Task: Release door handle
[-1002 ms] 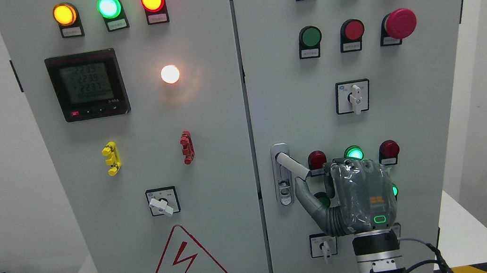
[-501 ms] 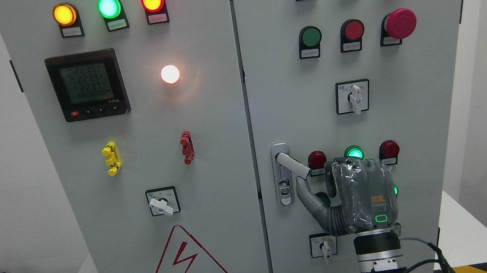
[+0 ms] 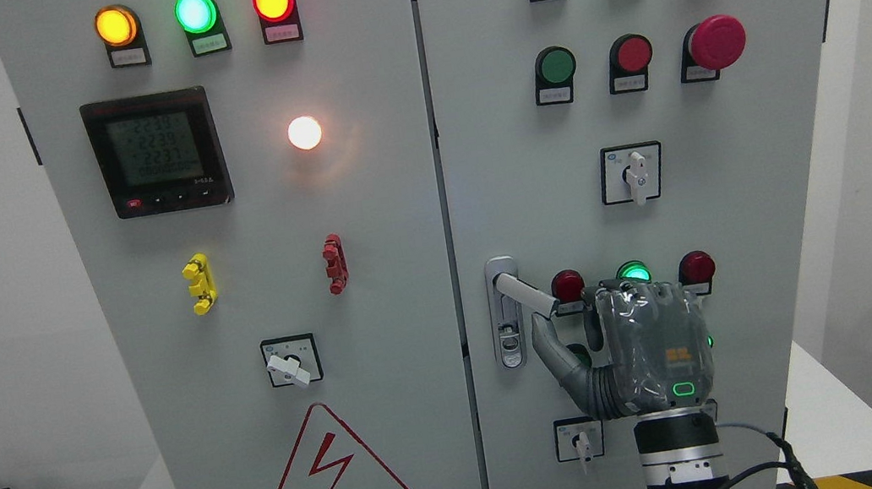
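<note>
The handle sits on the right door of the cabinet, close to the centre seam and about two thirds of the way down. Its lever is turned out of the lock plate and points down and to the right.

The right hand is raised in front of the lower part of that door, back of the hand toward the camera, just right of the lever tip. The thumb reaches up to a point directly under the lever tip; whether it touches the tip cannot be told from this view. The remaining fingers are curled into a fist. No finger is seen wrapped around the lever.

Assessment: the release is still under way, since the thumb is still raised to the lever tip. What comes next is to keep turning the lever upward with the thumb. The door itself appears closed. The left hand is not in view.
</note>
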Controlling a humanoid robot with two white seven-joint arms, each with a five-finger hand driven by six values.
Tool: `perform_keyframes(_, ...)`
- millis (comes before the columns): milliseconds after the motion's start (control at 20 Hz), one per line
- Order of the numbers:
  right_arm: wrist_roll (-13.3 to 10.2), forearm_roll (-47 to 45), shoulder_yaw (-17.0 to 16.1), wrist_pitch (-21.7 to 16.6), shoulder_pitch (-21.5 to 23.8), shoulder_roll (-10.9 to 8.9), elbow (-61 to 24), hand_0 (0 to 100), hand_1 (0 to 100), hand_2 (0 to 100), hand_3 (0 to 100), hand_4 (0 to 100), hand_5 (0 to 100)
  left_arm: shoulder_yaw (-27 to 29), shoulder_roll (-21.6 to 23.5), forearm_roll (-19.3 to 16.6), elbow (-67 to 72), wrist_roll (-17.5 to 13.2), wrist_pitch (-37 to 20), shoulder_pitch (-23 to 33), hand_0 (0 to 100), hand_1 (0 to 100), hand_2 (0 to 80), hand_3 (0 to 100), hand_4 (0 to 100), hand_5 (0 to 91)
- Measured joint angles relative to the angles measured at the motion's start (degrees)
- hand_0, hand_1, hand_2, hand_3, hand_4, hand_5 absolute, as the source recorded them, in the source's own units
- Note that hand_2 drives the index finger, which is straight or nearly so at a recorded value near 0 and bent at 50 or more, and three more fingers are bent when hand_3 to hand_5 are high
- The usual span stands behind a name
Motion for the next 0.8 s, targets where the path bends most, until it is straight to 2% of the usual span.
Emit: perform_keyframes(801, 0.0, 0.0, -0.2, 0.0, -0.7, -0.09, 0.1, 43, 24, 97, 100, 94, 98, 0.0, 0.0, 0.0, 0.0, 0.0, 0.0, 0.0, 12, 39, 0.0, 0, 0, 0.0)
